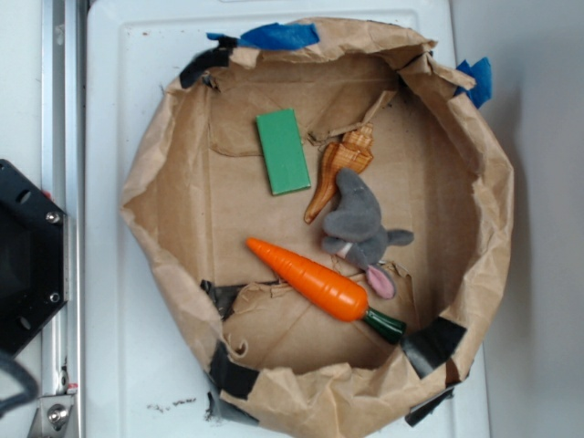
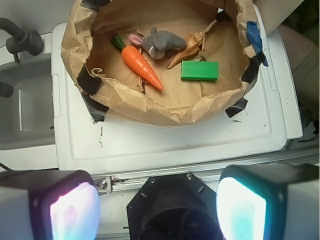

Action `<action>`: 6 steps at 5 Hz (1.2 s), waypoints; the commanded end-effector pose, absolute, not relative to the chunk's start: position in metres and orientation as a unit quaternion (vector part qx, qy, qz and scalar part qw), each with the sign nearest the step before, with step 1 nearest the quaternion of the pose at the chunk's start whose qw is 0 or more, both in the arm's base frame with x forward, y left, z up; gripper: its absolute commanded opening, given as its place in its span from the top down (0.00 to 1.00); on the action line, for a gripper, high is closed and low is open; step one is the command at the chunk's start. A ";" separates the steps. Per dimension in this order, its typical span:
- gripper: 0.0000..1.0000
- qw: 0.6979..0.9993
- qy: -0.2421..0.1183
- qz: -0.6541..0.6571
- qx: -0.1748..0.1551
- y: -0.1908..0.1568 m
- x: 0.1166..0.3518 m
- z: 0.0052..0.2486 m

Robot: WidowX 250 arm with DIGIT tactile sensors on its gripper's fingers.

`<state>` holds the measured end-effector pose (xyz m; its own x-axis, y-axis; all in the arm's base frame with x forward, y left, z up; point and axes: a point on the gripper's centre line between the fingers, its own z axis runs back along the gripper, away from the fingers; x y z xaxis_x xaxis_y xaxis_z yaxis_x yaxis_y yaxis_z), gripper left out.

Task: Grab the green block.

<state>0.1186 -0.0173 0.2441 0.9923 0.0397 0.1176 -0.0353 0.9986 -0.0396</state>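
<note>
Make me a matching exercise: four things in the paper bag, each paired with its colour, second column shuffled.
Things:
1. block
2. carrot
3. plush mouse
4. seashell

Colours:
A. grey
B. tan-brown
C. green
D. orange

Pairs: 1-C, 2-D, 3-A, 4-B

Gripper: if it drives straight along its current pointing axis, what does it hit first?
Likely the white lid in front of the paper bag, not the green block, which lies farther on inside. The open gripper has nothing between its fingers. Depth is unclear.
</note>
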 end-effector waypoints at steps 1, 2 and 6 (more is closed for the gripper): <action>0.00 0.998 -0.059 0.019 -0.019 -0.017 0.119 0.244; 0.00 0.997 -0.065 -0.017 -0.047 0.002 0.169 0.245; 0.00 0.912 -0.144 -0.384 -0.017 -0.011 0.261 0.166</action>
